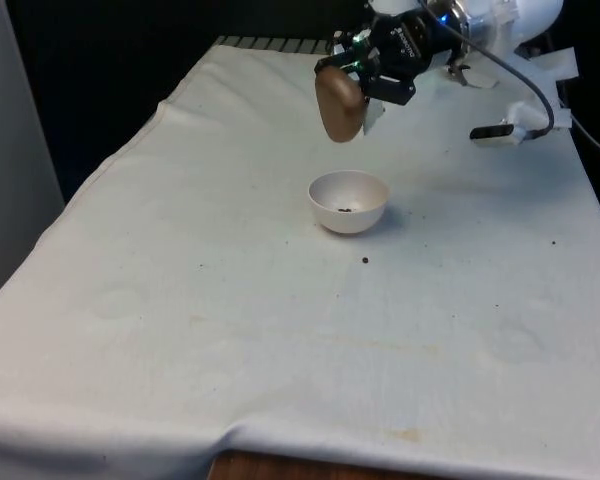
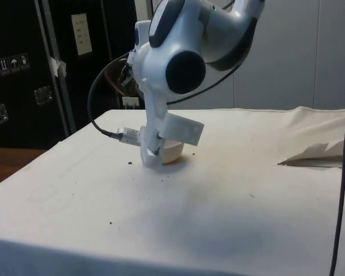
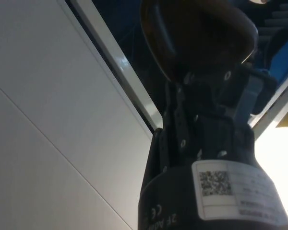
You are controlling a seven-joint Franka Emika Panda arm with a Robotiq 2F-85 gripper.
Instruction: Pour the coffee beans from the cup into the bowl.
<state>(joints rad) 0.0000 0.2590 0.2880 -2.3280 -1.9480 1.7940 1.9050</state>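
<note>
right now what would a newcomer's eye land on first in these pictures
First, the brown cup, held in the gripper and tipped over in the air just above the white bowl in the middle of the table. A few dark coffee beans lie in the bowl's bottom. One stray bean sits on the cloth just in front of it.

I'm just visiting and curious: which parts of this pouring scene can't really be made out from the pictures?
- Side view: the arm hides most of the bowl, so its contents can't be seen.
- Front view: the brown cup is tipped mouth away; whether beans remain inside is hidden.
- Front view: dark specks in the bowl are too small to count.
- Wrist view: the pincer body covers the cup's lower part.
</note>
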